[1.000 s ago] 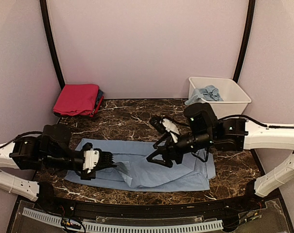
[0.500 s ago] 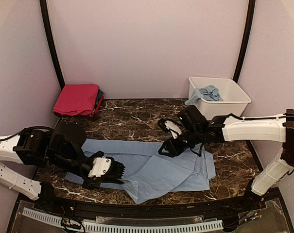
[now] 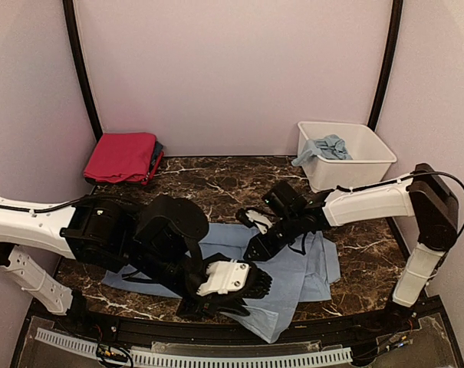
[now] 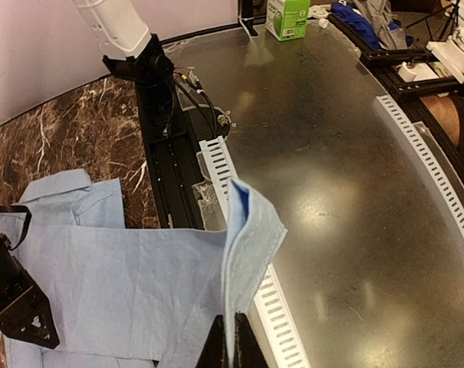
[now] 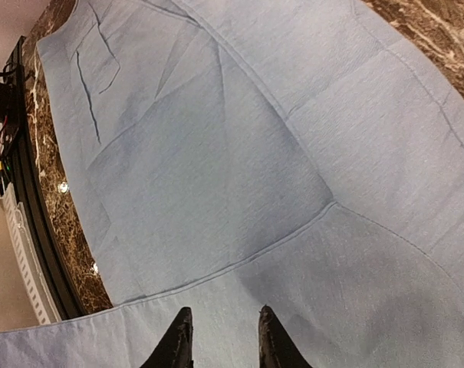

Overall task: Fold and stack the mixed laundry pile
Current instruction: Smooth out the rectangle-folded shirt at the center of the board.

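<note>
Bare table [image 3: 216, 180] lies open along the back, between the folded magenta stack [image 3: 123, 156] in the far left corner and the white tub [image 3: 347, 153] in the far right one. The middle and near strip is covered by the pale blue garment [image 3: 312, 264]. The left arm [image 3: 132, 234] fills the near left, and the right arm [image 3: 362, 203] crosses in from the right. The left gripper [image 3: 261, 285] and right gripper [image 3: 256, 247] sit near each other over the cloth. Walls [image 3: 232, 77] close off three sides.

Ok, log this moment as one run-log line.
stage: folding | left tool: shut on blue garment edge, raised | right tool: open, over garment | red stack: back left
</note>
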